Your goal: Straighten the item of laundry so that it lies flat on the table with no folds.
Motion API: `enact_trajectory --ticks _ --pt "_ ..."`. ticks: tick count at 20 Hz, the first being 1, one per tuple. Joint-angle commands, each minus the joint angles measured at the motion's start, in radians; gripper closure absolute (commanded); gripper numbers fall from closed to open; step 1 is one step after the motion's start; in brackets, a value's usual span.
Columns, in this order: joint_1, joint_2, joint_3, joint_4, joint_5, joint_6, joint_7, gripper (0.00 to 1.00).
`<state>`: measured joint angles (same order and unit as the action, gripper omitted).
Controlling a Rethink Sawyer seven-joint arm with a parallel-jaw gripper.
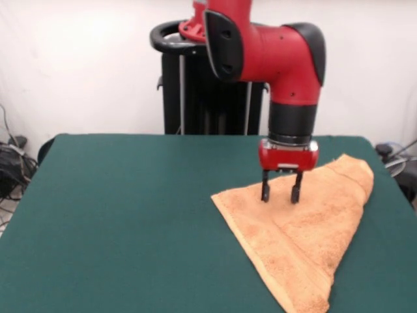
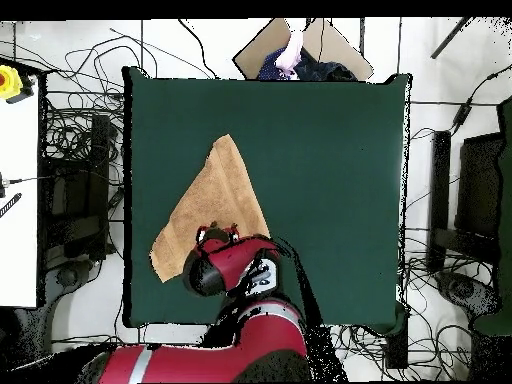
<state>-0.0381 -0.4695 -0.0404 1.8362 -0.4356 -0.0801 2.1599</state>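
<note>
**Observer:** Where do you stand right now?

**Me:** My gripper (image 1: 281, 193) hangs over the towel (image 1: 306, 241), fingers spread apart with nothing between them. From the front, the tips look to be at or just above the cloth; I cannot tell whether they touch it.

**Observer:** And the towel itself?

**Me:** It lies on the table (image 1: 117, 222), toward the right as seen from the front, folded over into a rough triangle. One point runs out toward the table's middle, and the broad end sits under my wrist. From overhead my own arm hides the part of the towel (image 2: 215, 195) closest to me.

**Observer:** So the job is not done.

**Me:** No. I judge it folded on a diagonal, so at least one layer needs lifting and laying back.

**Observer:** What could spoil it?

**Me:** If I close here, I may pinch both layers together and drag the whole triangle instead of opening it. Terry cloth grips felt, so a low pull could bunch it into fresh creases. The towel also lies near the table's edge (image 2: 130, 290); a pull toward that edge could slide a corner off. And pressing down too far risks snagging the green cover too.
</note>
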Motion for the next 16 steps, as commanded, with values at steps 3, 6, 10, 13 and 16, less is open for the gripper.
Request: enact_trajectory --ticks 3,6,10,13,16 --pt "-0.035 0.021 0.058 -0.106 0.036 0.104 0.054 0.00" --pt "-0.067 0.064 0.088 -0.129 0.023 0.122 0.031 0.00" --pt "-0.087 0.126 0.096 -0.143 0.006 0.109 0.023 0.00" --pt "-0.072 0.160 0.062 -0.152 -0.003 0.067 0.035 0.00" --pt "-0.073 0.200 0.050 -0.161 -0.015 0.037 0.037 0.00"
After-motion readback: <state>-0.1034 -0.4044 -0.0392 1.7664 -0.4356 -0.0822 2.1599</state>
